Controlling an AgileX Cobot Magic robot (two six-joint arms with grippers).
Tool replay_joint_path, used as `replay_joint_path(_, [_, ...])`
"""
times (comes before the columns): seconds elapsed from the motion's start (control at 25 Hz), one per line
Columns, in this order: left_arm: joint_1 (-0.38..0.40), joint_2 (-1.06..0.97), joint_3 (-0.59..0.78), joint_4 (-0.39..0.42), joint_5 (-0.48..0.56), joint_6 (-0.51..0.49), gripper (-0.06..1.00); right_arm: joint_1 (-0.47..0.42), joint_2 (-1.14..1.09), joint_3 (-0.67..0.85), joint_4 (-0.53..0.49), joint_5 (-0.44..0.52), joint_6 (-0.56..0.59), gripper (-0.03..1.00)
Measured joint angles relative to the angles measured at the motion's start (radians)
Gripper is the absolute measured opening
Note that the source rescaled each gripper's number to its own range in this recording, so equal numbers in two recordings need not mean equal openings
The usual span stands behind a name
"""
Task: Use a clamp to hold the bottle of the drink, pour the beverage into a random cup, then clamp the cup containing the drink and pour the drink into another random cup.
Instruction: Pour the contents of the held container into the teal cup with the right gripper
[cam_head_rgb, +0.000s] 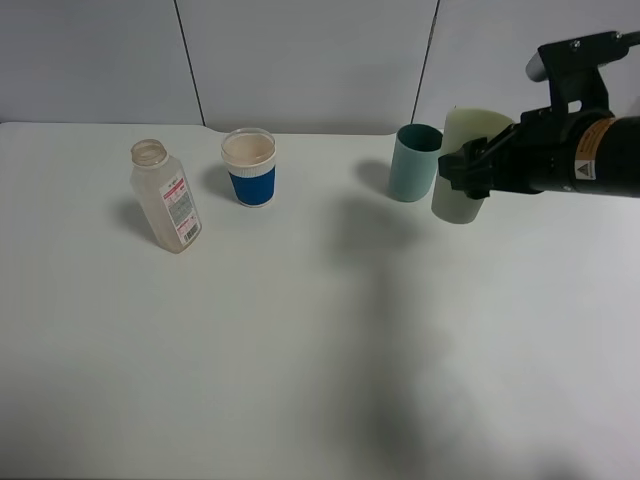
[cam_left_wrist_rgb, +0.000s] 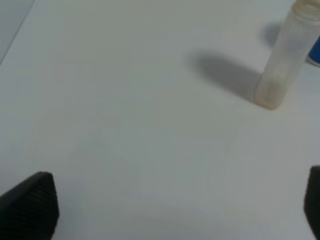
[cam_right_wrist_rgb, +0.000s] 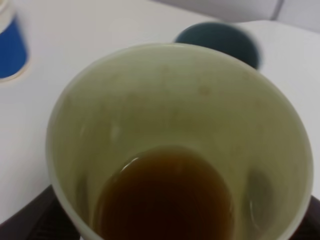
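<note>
- Our right tool (cam_head_rgb: 462, 172) is clenched on the pale yellow-green tumbler (cam_head_rgb: 472, 125) and holds it just beside the teal cup (cam_head_rgb: 413, 162). We judge this is so the second pour needs only a tilt.
- Our left tool (cam_left_wrist_rgb: 172, 210) hangs released over the table (cam_left_wrist_rgb: 125, 125), apart from the uncapped bottle (cam_head_rgb: 166, 196).
- Only the right wrist view shows the beverage (cam_right_wrist_rgb: 165, 195) low inside the tumbler. The high view hides it.

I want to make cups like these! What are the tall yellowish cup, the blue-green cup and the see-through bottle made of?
The tall pale yellow-green tapered tumbler: probably plastic, thin-walled, with a soft sheen inside. The teal blue-green tumbler: likely plastic too, smooth, matte, opaque. The small squarish translucent bottle: seemingly cloudy plastic, light passes through; its white-and-red label looks like paper.
</note>
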Motion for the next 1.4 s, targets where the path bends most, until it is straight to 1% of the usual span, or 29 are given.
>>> replay_joint_path(0.16, [0.0,0.0,0.0,0.0,0.0,0.0,1.0,-0.004,-0.004,-0.093,-0.351,0.151,0.358,0.04])
replay_joint_path(0.2, [0.0,0.0,0.0,0.0,0.0,0.0,1.0,-0.005,-0.004,-0.109,-0.423,0.183,0.43,0.04])
replay_joint_path(0.24, [0.0,0.0,0.0,0.0,0.0,0.0,1.0,-0.005,-0.004,-0.109,-0.423,0.183,0.43,0.04])
replay_joint_path(0.32, [0.0,0.0,0.0,0.0,0.0,0.0,1.0,-0.007,-0.004,-0.143,-0.585,0.261,0.592,0.04])
replay_joint_path(0.4, [0.0,0.0,0.0,0.0,0.0,0.0,1.0,-0.008,-0.003,-0.166,-0.72,0.32,0.73,0.04])
replay_joint_path(0.52, [0.0,0.0,0.0,0.0,0.0,0.0,1.0,-0.008,0.01,-0.191,-0.828,0.397,0.824,0.04])
replay_joint_path(0.56, [0.0,0.0,0.0,0.0,0.0,0.0,1.0,-0.008,0.01,-0.191,-0.828,0.397,0.824,0.04])
replay_joint_path(0.68, [0.0,0.0,0.0,0.0,0.0,0.0,1.0,-0.008,0.049,-0.193,-0.879,0.417,0.848,0.04])
replay_joint_path(0.76, [0.0,0.0,0.0,0.0,0.0,0.0,1.0,-0.008,0.083,-0.193,-0.925,0.416,0.888,0.04])
replay_joint_path(0.88, [0.0,0.0,0.0,0.0,0.0,0.0,1.0,-0.008,0.124,-0.193,-0.96,0.416,0.967,0.04])
replay_joint_path(0.92, [0.0,0.0,0.0,0.0,0.0,0.0,1.0,-0.008,0.137,-0.194,-0.982,0.433,0.991,0.04])
replay_joint_path(1.0, [0.0,0.0,0.0,0.0,0.0,0.0,1.0,-0.008,0.14,-0.199,-0.987,0.45,0.996,0.04])
replay_joint_path(1.08, [0.0,0.0,0.0,0.0,0.0,0.0,1.0,-0.008,0.141,-0.223,-1.015,0.485,1.005,0.04])
replay_joint_path(1.4, [0.0,0.0,0.0,0.0,0.0,0.0,1.0,-0.008,0.195,-0.258,-1.037,0.496,1.019,0.04])
